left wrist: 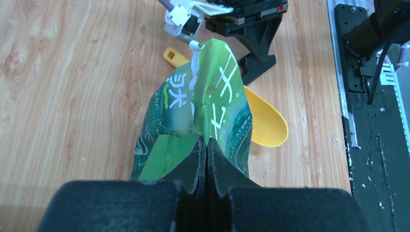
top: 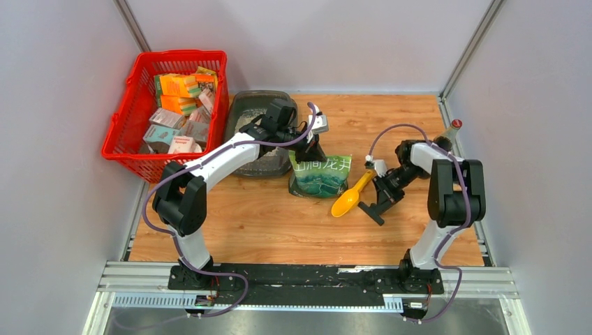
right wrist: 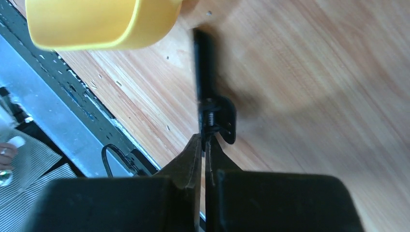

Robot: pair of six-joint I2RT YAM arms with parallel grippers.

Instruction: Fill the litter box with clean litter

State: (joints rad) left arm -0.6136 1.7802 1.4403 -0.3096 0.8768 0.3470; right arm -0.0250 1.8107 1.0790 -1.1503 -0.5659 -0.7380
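Note:
The dark grey litter box (top: 246, 112) stands at the back left of the table, partly hidden by my left arm; pale litter (top: 242, 124) shows inside it. My left gripper (top: 309, 152) is shut on the top edge of the green printed bag (top: 322, 176), which stands just right of the box. In the left wrist view the jaws (left wrist: 207, 142) pinch the bag's fold (left wrist: 212, 96). The yellow scoop (top: 351, 197) lies right of the bag. My right gripper (top: 379, 197) is by the scoop's handle, shut (right wrist: 204, 140) on a thin black clip (right wrist: 207, 96).
A red mesh basket (top: 132, 118) full of small boxes stands left of the litter box. A bottle with a red cap (top: 454, 130) stands at the back right edge. The yellow scoop's bowl (right wrist: 96, 21) is near my right fingers. Grey walls enclose the table.

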